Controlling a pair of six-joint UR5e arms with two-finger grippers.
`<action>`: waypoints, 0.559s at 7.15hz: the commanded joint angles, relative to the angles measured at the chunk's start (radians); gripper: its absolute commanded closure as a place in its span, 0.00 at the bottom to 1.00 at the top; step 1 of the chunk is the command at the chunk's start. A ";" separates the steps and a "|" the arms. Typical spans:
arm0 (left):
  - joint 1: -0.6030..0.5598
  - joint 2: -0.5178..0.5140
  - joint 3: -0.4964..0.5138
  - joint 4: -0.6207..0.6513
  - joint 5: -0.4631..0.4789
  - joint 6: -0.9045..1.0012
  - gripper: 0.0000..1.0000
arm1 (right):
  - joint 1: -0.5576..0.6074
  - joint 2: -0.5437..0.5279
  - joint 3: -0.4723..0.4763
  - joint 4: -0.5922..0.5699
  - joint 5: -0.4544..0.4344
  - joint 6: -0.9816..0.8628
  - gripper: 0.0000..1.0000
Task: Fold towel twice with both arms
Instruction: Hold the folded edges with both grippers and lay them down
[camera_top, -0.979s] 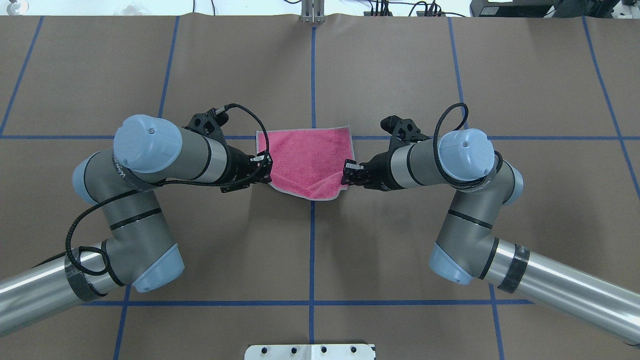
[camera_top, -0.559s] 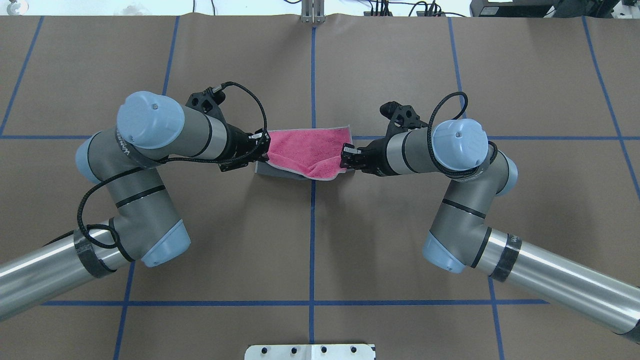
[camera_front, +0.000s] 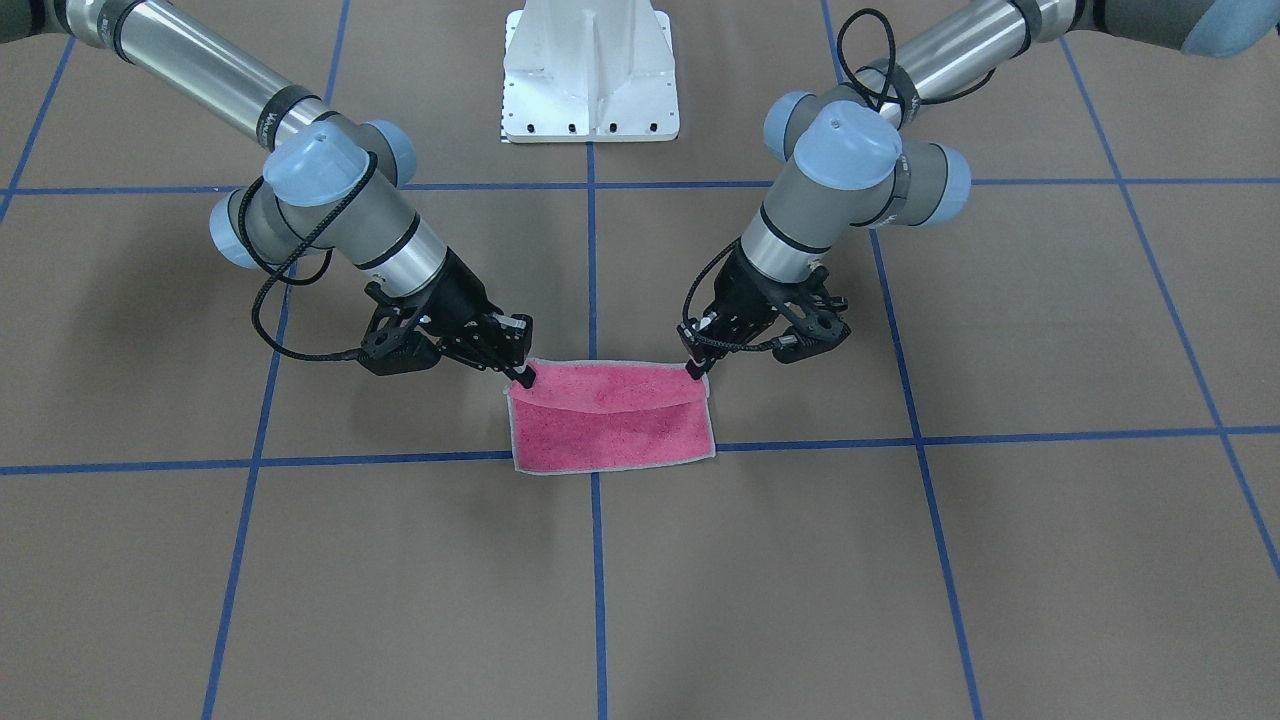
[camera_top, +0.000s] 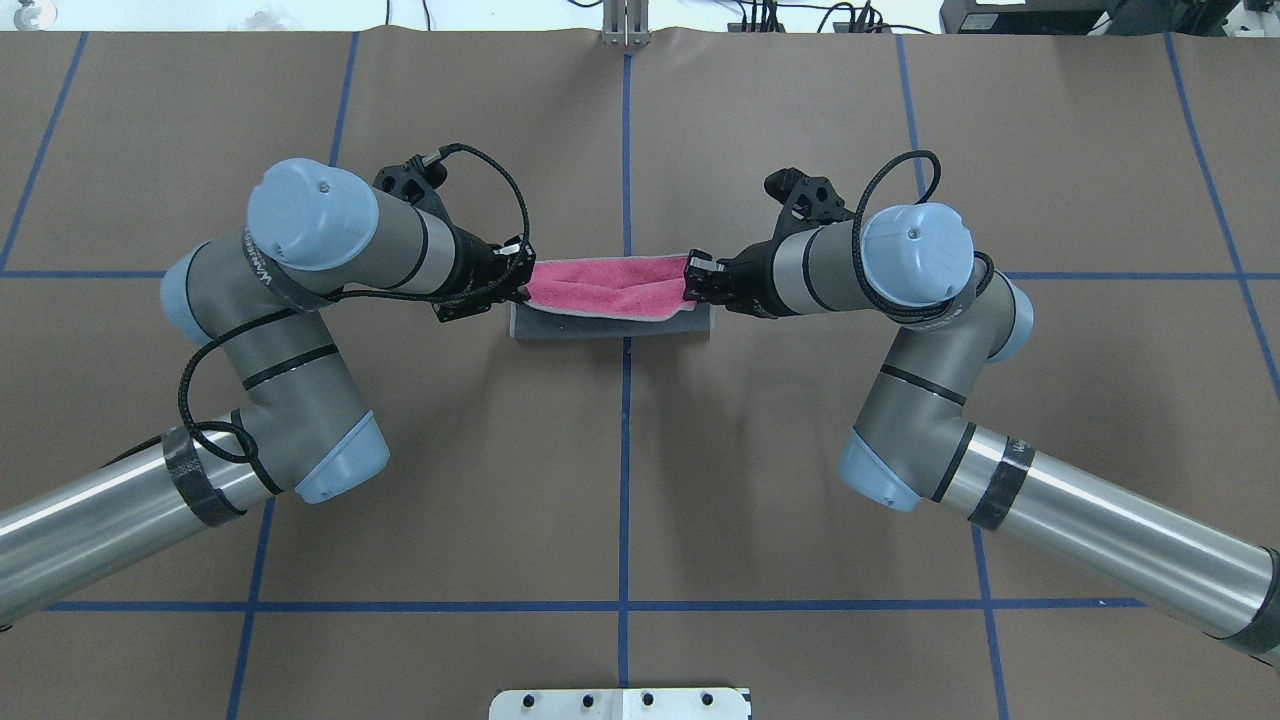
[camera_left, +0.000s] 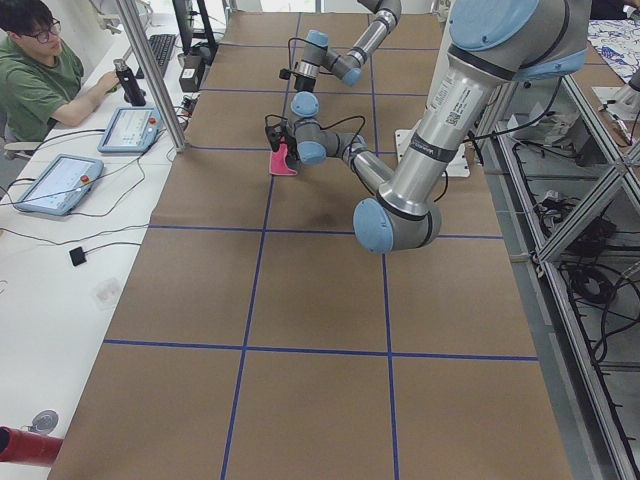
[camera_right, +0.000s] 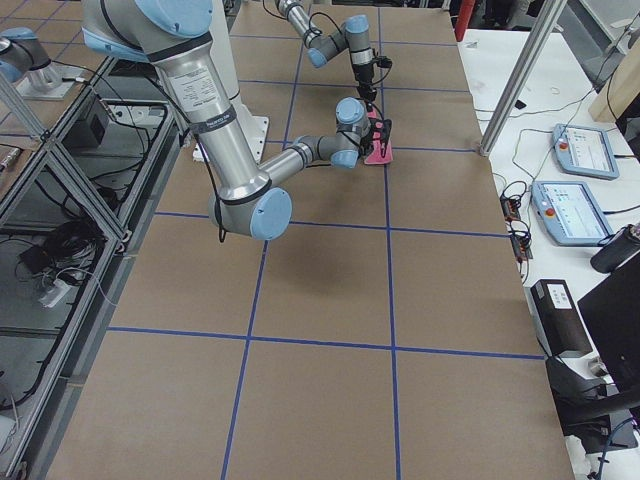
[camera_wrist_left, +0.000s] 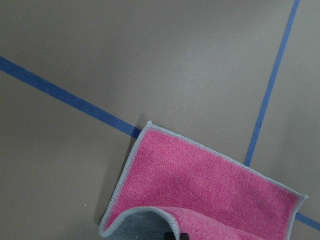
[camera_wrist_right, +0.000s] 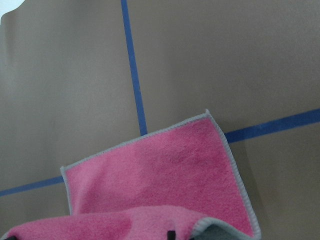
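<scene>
The towel (camera_top: 610, 288) lies at the table's middle, pink face up, its near edge lifted and curled over so the dark grey underside (camera_top: 612, 326) shows. My left gripper (camera_top: 523, 284) is shut on its near left corner. My right gripper (camera_top: 690, 281) is shut on the near right corner. In the front-facing view the towel (camera_front: 612, 430) lies flat at its far part, with the left gripper (camera_front: 692, 372) and right gripper (camera_front: 524, 378) holding the raised edge. The wrist views show the pink cloth (camera_wrist_left: 210, 185) (camera_wrist_right: 160, 175) under the folded-over edge.
The white pedestal base (camera_front: 590, 70) stands at the robot's side of the table. Blue tape lines (camera_top: 626, 470) cross the brown table cover. An operator (camera_left: 40, 75) with tablets (camera_left: 128, 128) sits beyond the far table edge.
Both grippers have carried the towel's near edge away from the robot, toward its far edge. The visible pink area has shrunk and the grey underside now shows.
</scene>
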 joint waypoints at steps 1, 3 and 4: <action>-0.002 0.000 0.012 -0.002 0.000 0.000 1.00 | 0.002 0.038 -0.047 0.000 -0.033 0.000 1.00; -0.002 0.000 0.015 -0.002 0.000 0.000 1.00 | 0.002 0.058 -0.076 0.000 -0.038 0.000 1.00; -0.002 0.000 0.017 -0.002 0.000 0.000 1.00 | 0.004 0.058 -0.083 0.000 -0.041 0.000 1.00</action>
